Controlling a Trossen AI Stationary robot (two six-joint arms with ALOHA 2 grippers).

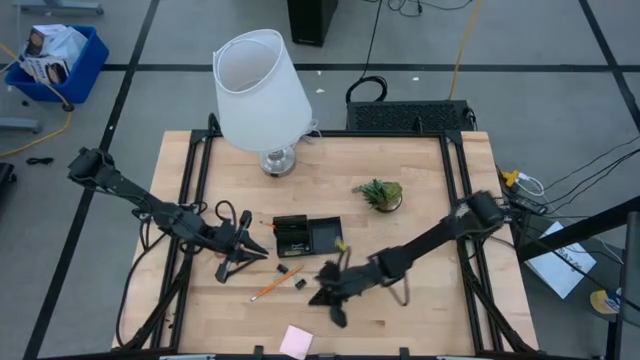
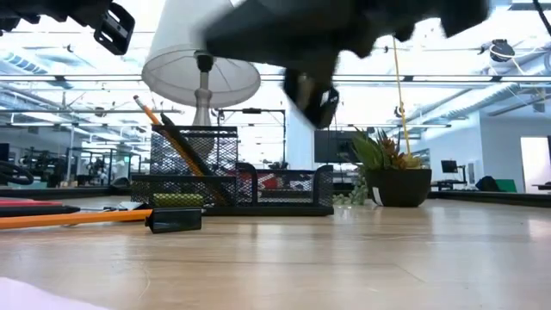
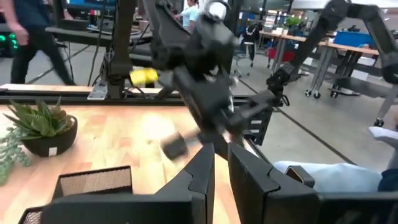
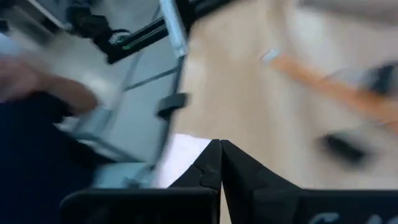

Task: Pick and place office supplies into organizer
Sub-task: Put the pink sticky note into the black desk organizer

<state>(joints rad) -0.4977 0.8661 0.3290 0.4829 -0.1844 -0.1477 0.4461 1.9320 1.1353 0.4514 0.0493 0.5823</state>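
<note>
The black mesh organizer stands mid-table; a pencil and a dark pen lean in its cup. On the wood before it lie an orange pencil, small black bits and, at the near edge, the pink pad. Something red shows at the low view's left edge. My right gripper hangs shut and empty above the table near the organizer's near right corner. My left gripper waits left of the organizer, fingers close together, holding nothing.
A big white lamp stands at the table's far side and a small green plant sits far right of the organizer. Bare wood lies to the right of the right arm. People move in the room beyond.
</note>
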